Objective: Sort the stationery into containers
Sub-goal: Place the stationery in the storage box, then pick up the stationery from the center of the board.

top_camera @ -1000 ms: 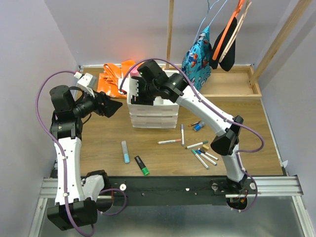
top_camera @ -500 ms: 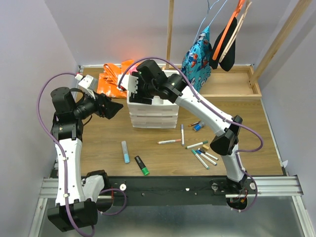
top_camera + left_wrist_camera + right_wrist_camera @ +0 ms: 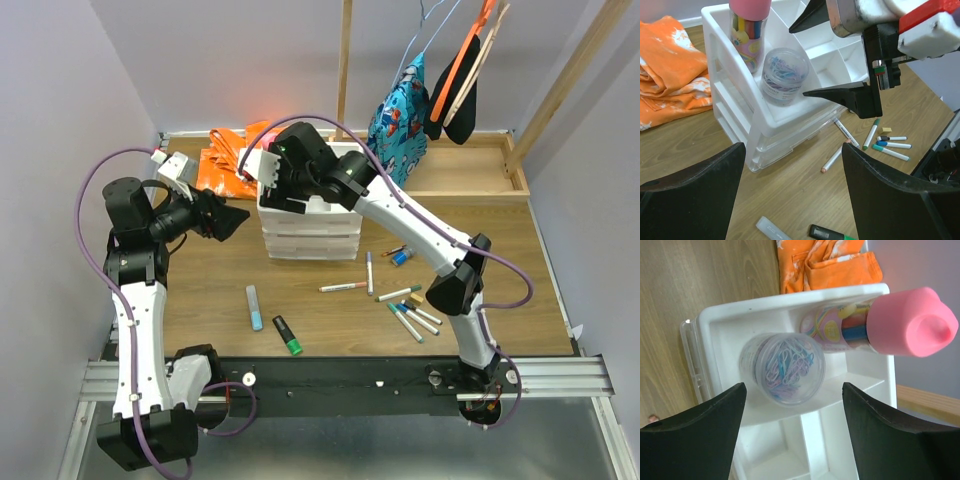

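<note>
The white drawer unit [image 3: 312,235] stands mid-table; it also shows in the left wrist view [image 3: 790,131] and the right wrist view [image 3: 790,296]. A clear round jar [image 3: 784,74] of paper clips sits in a compartment of its top tray, also seen from above [image 3: 785,367], beside a pink-capped tube [image 3: 900,322]. My right gripper [image 3: 280,195] hovers open and empty over the tray [image 3: 792,440]. My left gripper [image 3: 225,215] is open and empty, left of the unit [image 3: 792,200]. Markers [image 3: 343,287], a tan block [image 3: 416,298], a pale blue highlighter [image 3: 254,307] and a green-black one [image 3: 287,336] lie on the table.
An orange cloth [image 3: 225,160] lies behind the unit on the left. A wooden frame tray [image 3: 470,170] runs along the back right, with clothes [image 3: 400,105] hanging above it. More markers [image 3: 410,315] lie in a cluster front right. Walls close in on both sides.
My right gripper has shifted slightly back above the top tray. The left arm has barely moved.
</note>
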You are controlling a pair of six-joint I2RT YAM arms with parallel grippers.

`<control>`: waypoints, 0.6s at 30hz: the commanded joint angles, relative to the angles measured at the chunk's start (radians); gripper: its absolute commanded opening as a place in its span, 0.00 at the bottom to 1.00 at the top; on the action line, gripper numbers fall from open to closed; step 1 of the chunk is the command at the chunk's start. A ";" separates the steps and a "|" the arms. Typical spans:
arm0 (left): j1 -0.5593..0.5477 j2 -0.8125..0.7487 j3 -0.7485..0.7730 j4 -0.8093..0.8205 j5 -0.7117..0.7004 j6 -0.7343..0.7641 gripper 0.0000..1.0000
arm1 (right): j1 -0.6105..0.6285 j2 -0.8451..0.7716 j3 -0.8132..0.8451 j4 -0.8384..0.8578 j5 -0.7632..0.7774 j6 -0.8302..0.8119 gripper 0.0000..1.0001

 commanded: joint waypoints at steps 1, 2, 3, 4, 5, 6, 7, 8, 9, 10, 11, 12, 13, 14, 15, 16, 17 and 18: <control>0.001 -0.041 0.061 -0.063 0.003 0.041 0.86 | 0.012 -0.104 0.022 -0.064 0.064 0.097 0.86; 0.001 -0.047 0.073 -0.090 -0.026 0.079 0.86 | 0.012 -0.147 0.002 -0.072 0.067 0.120 0.87; 0.003 -0.048 0.086 -0.124 -0.042 0.109 0.86 | 0.012 -0.169 -0.011 -0.084 0.072 0.137 0.87; 0.001 -0.048 0.112 -0.211 -0.054 0.156 0.86 | 0.012 -0.190 -0.027 -0.089 0.086 0.157 0.88; 0.001 -0.053 0.121 -0.250 -0.086 0.216 0.86 | 0.010 -0.245 -0.076 -0.089 0.089 0.204 0.89; 0.001 -0.057 0.130 -0.282 -0.103 0.230 0.86 | 0.012 -0.270 -0.106 -0.090 0.096 0.229 0.89; 0.001 -0.062 0.147 -0.352 -0.123 0.245 0.87 | 0.012 -0.305 -0.144 -0.090 0.103 0.258 0.89; 0.001 -0.073 0.155 -0.395 -0.137 0.268 0.87 | 0.012 -0.334 -0.179 -0.087 0.103 0.325 0.89; 0.001 -0.077 0.158 -0.437 -0.160 0.306 0.87 | 0.012 -0.400 -0.258 -0.086 0.097 0.356 0.89; 0.001 -0.087 0.147 -0.516 -0.172 0.343 0.86 | 0.010 -0.432 -0.297 -0.082 0.072 0.385 0.89; 0.001 -0.119 0.137 -0.555 -0.178 0.385 0.85 | 0.010 -0.462 -0.333 -0.084 0.055 0.422 0.89; 0.001 -0.142 0.118 -0.587 -0.204 0.426 0.85 | 0.010 -0.494 -0.369 -0.098 0.038 0.426 0.89; 0.001 -0.165 0.085 -0.648 -0.214 0.533 0.85 | 0.010 -0.544 -0.415 -0.104 0.022 0.424 0.89; 0.003 -0.214 0.068 -0.678 -0.223 0.585 0.85 | 0.009 -0.575 -0.440 -0.104 0.026 0.430 0.90; 0.001 -0.238 0.058 -0.690 -0.215 0.641 0.86 | 0.003 -0.601 -0.460 -0.102 0.030 0.439 0.91; 0.003 -0.264 0.046 -0.674 -0.247 0.646 0.89 | -0.013 -0.653 -0.503 -0.105 0.017 0.445 0.92; 0.001 -0.283 0.049 -0.675 -0.251 0.650 0.90 | -0.016 -0.676 -0.524 -0.112 0.014 0.456 0.92; 0.003 -0.280 0.057 -0.692 -0.251 0.667 0.90 | -0.019 -0.695 -0.541 -0.124 0.008 0.467 0.92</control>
